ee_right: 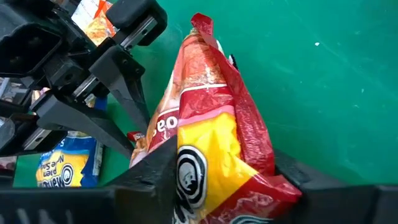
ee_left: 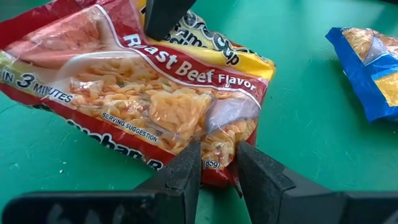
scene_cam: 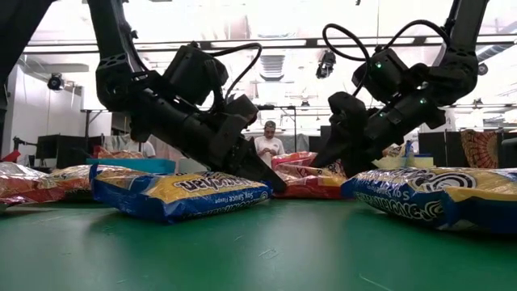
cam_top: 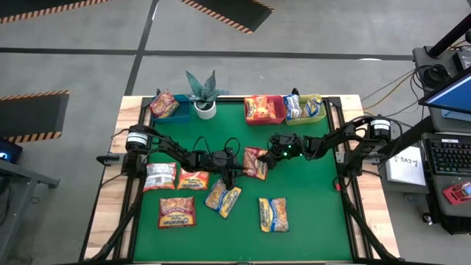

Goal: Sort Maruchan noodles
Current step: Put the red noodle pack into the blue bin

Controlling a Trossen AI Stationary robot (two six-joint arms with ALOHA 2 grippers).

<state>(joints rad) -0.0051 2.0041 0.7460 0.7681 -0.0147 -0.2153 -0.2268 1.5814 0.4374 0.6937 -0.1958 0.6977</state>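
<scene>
I see the left tool (ee_left: 217, 165) pinching one end of the Roast Beef packet (ee_left: 155, 93) at mid-bench (cam_top: 309, 228), fingers nearly together. The right tool (ee_right: 224, 180) is closing its fingers on the opposite end of that packet. Other noodle packets lie just beside it; a blue-and-yellow packet (scene_cam: 182, 194) lies nearby.

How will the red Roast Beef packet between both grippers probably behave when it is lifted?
The Roast Beef packet likely keeps flat: a noodle block shows through its film. Its glossy wrapper may slip. The left gripper pinches only an edge; the right gripper straddles the end.
</scene>
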